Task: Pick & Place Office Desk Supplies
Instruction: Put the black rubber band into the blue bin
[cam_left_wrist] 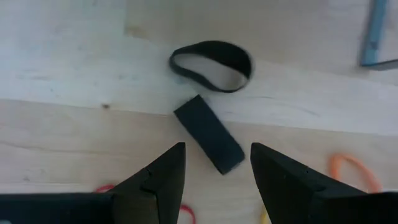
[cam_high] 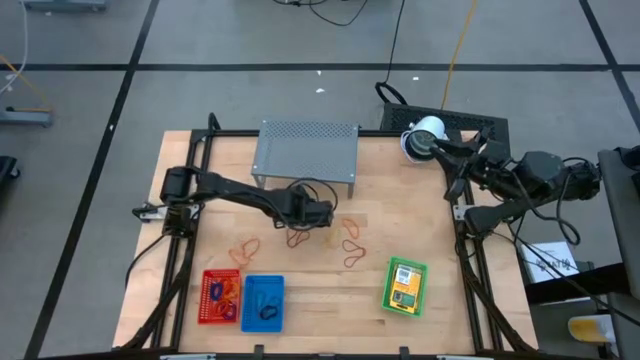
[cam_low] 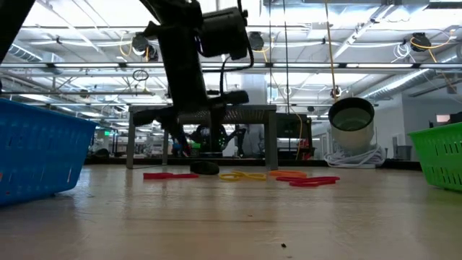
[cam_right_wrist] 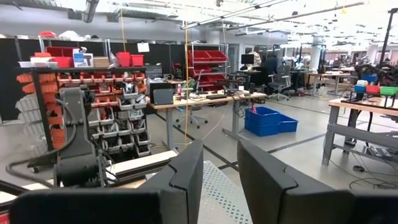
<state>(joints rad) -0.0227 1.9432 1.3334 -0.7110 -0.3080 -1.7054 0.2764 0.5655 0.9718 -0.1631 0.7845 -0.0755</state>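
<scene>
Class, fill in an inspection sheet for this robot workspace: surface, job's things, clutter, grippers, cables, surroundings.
Surface: wooden table, bare in places.
Job's things: black band and black clip beneath the left gripper; red and orange rubber bands loose mid-table; yellow packets in green basket.
Clutter: grey shelf; red basket; blue basket.
Grippers: left gripper open over the clip; right gripper open, empty, raised at the table's right edge.
Cables: black cable on floor.
Surroundings: workshop racks, desks.
</scene>
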